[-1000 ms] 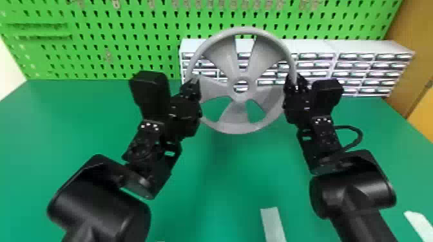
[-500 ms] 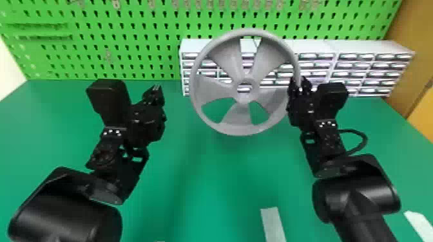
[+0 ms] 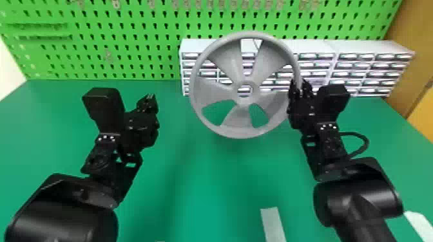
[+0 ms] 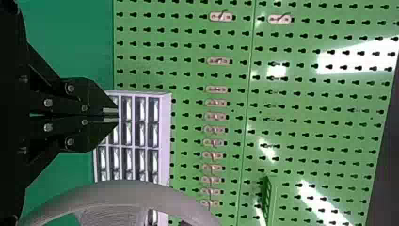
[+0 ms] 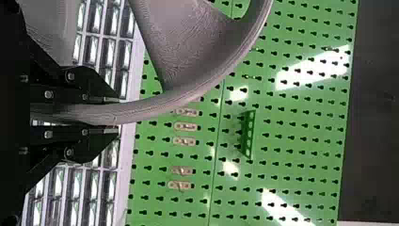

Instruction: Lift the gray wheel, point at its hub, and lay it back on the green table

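- Taking the wheel's hub (image 3: 254,91) as the middle of a clock in the head view, the right gripper (image 3: 301,88) has the gray wheel (image 3: 238,127) by its rim at 3 o'clock.
- In the right wrist view its two fingers (image 5: 101,100) lie on either side of that rim, clamped on it.
- The wheel is held up off the green table (image 3: 199,199), its spoked face toward the head camera.
- Off at 9 o'clock, well apart from the rim, is the left gripper (image 3: 149,97); in the left wrist view its fingertips are drawn together, empty.
- The left arm (image 3: 64,215) comes in from 7 to 8 o'clock, the right arm (image 3: 357,196) from between 4 and 5.
- Small drawers (image 3: 354,47) stand behind the wheel and run out toward 2 and 3 o'clock.
- A green pegboard (image 3: 129,33) rises behind, from about 10 round past 12.
- On the table, a pale strip (image 3: 273,222) lies near 6 o'clock, and a white piece (image 3: 420,225) near 4.
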